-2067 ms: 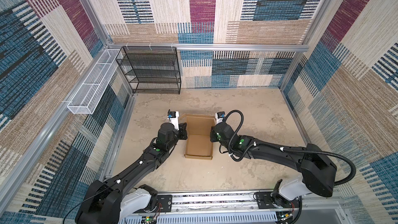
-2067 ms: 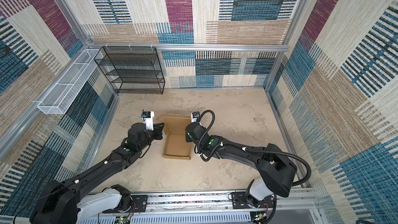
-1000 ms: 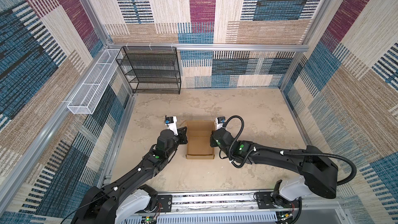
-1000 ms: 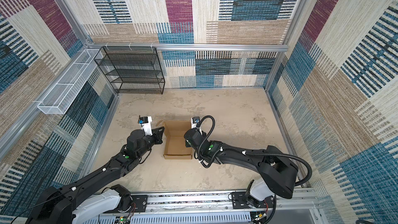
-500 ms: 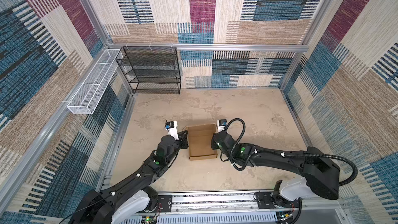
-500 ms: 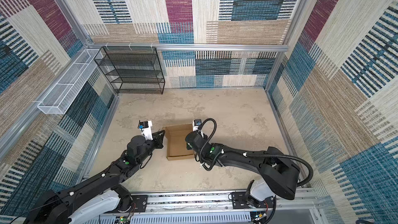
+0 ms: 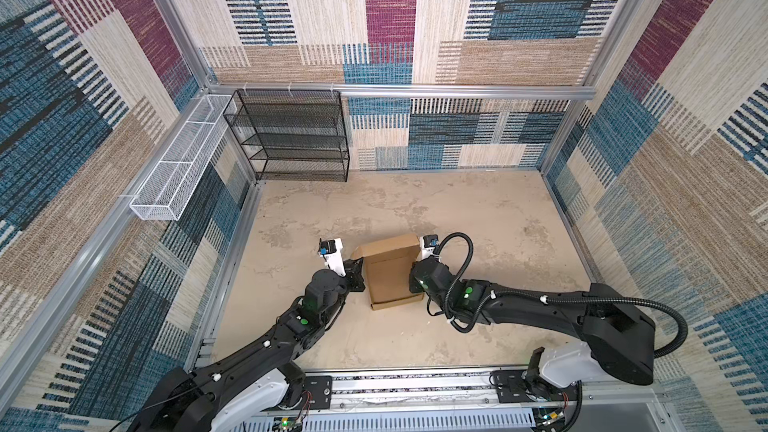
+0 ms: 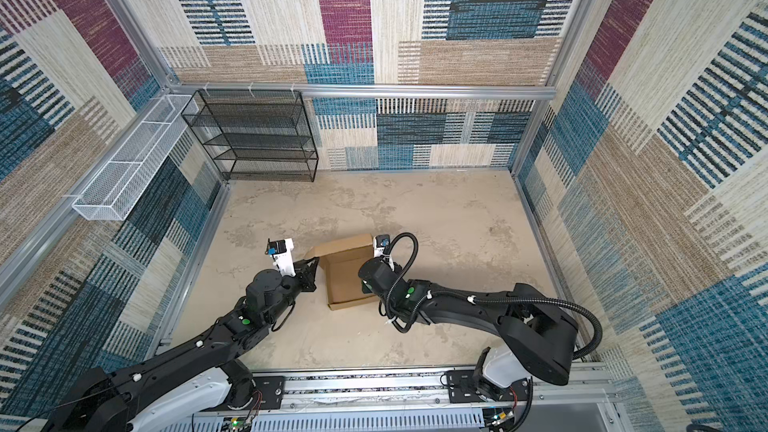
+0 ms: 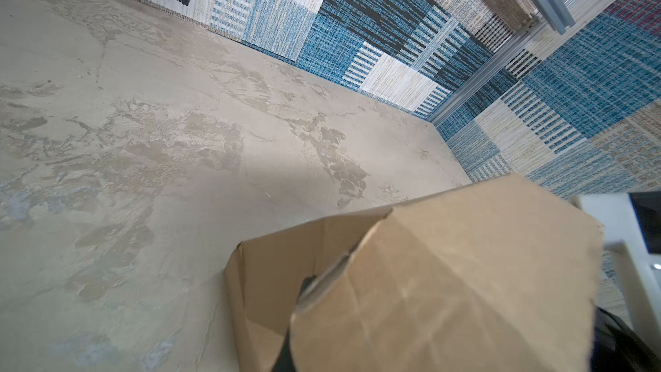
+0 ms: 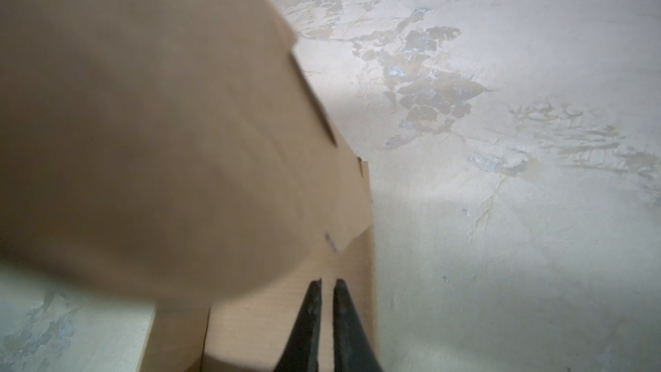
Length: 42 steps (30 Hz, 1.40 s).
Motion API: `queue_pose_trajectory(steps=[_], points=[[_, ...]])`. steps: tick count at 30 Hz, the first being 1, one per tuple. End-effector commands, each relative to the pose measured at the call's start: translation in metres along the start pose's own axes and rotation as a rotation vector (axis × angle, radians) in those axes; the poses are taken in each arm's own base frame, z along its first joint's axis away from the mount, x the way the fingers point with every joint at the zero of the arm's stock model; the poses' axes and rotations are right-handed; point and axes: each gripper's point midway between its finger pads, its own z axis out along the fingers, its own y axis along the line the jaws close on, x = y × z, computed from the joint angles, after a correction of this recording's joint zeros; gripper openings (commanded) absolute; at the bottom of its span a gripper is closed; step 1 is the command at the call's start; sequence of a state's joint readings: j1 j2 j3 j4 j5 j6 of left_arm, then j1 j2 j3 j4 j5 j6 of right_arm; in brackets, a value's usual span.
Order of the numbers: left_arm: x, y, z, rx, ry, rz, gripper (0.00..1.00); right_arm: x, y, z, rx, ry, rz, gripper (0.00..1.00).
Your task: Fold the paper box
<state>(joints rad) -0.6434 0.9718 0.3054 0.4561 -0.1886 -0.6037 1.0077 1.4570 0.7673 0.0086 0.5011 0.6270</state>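
The paper box (image 7: 390, 276) (image 8: 347, 278) is a brown cardboard mailer lying near the front middle of the floor, its far lid panel raised. My left gripper (image 7: 360, 273) (image 8: 312, 271) is shut and presses against the box's left side. In the left wrist view a cardboard flap (image 9: 447, 280) covers the jaws and only one dark finger (image 9: 303, 289) peeks from behind it. My right gripper (image 10: 327, 282) sits at the box's right side (image 7: 415, 284), its fingers almost together on a thin cardboard wall (image 10: 272, 323).
A black mesh shelf rack (image 7: 291, 135) stands at the back left against the wall. A white wire basket (image 7: 178, 168) hangs on the left wall. Patterned walls close in all sides, and a metal rail (image 7: 415, 384) runs along the front edge.
The box has slid slightly toward the front and turned a little, with both grippers moving along at its sides. Its lid panel was already raised and now leans more toward the base.
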Motion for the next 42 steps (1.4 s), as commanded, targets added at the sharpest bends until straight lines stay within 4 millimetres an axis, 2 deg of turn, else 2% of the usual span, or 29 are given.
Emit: queue_pose_trajectory(steps=[1, 13, 24, 34, 42], points=[[0.034, 0.016, -0.002, -0.062, 0.149, 0.013, 0.0, -0.007, 0.003, -0.004, -0.016, -0.025, 0.002, 0.12], [0.029, 0.012, 0.0, -0.058, 0.146, 0.018, 0.0, -0.011, 0.003, -0.012, -0.043, -0.041, 0.0, 0.14], [0.03, 0.011, 0.002, -0.054, 0.148, 0.019, 0.0, -0.022, -0.003, -0.025, -0.042, -0.082, -0.05, 0.28], [0.03, 0.011, 0.002, -0.052, 0.148, 0.017, 0.0, -0.024, 0.007, -0.014, -0.058, -0.066, -0.09, 0.27], [0.033, 0.01, 0.005, -0.044, 0.157, 0.012, 0.0, -0.027, 0.013, -0.006, -0.064, -0.062, -0.097, 0.23]])
